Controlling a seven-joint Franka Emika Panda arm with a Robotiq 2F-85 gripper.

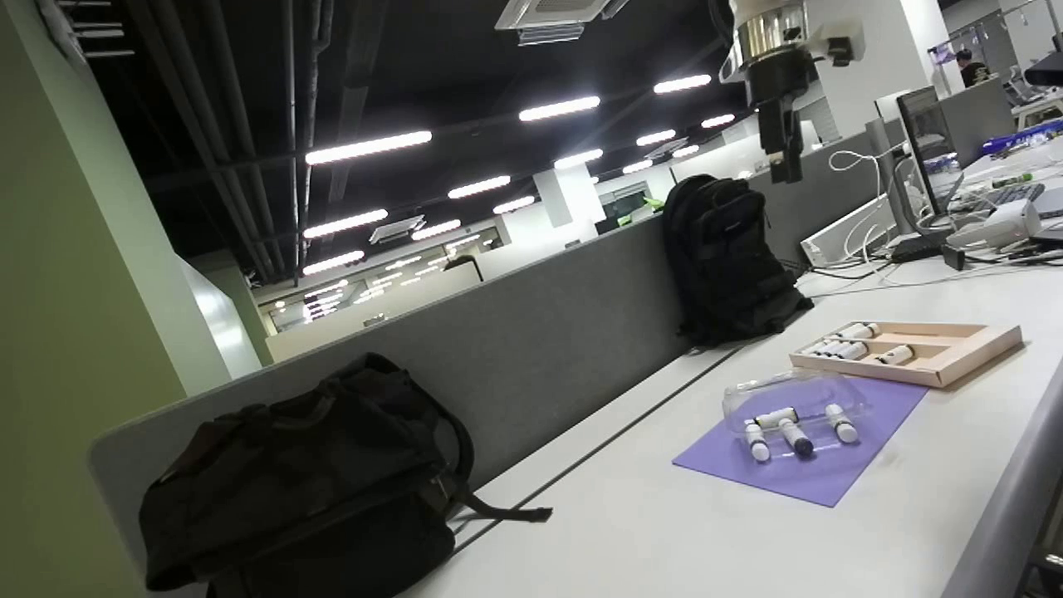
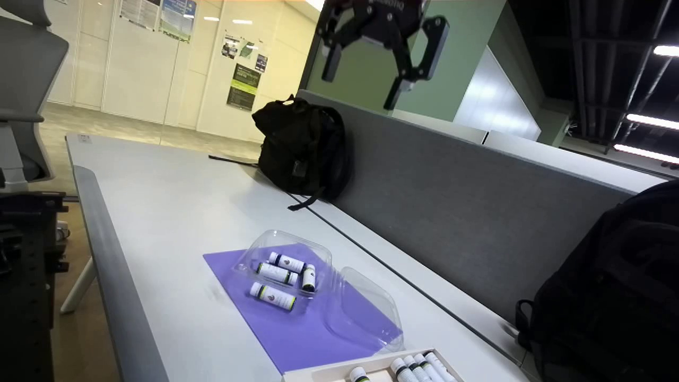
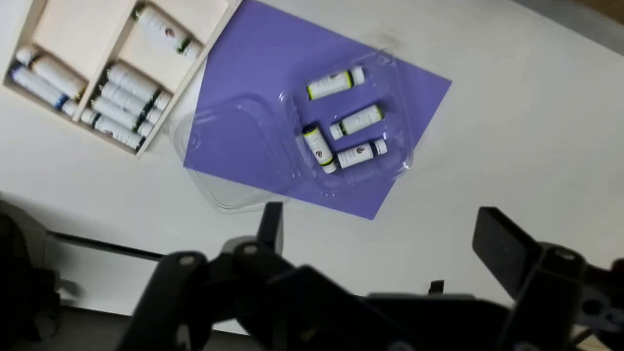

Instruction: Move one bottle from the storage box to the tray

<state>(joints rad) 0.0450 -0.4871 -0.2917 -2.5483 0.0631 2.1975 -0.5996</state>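
The storage box [image 3: 396, 122] is a clear plastic clamshell on the purple sheet, its lid [image 3: 234, 146] open toward the tray. Several white-labelled bottles [image 3: 360, 122] lie in its base. The box also shows in both exterior views [image 1: 739, 399] [image 2: 273, 237]. The light wooden tray [image 3: 73, 29] stands beside the sheet with several bottles [image 3: 168, 30] in two compartments. The tray shows in both exterior views [image 1: 959, 365] [image 2: 318, 374], cut off in the latter. My gripper [image 3: 380, 209] is open and empty. It hangs high above the table in both exterior views [image 1: 785, 166] [image 2: 360, 93].
The purple sheet [image 1: 797, 486] lies on the white table. Two black backpacks [image 1: 307, 490] [image 1: 722, 257] lean on the grey divider [image 1: 565, 307] along the table's back. A monitor [image 1: 928, 158] and cables stand past the tray. The table's front edge shows [image 2: 122, 297].
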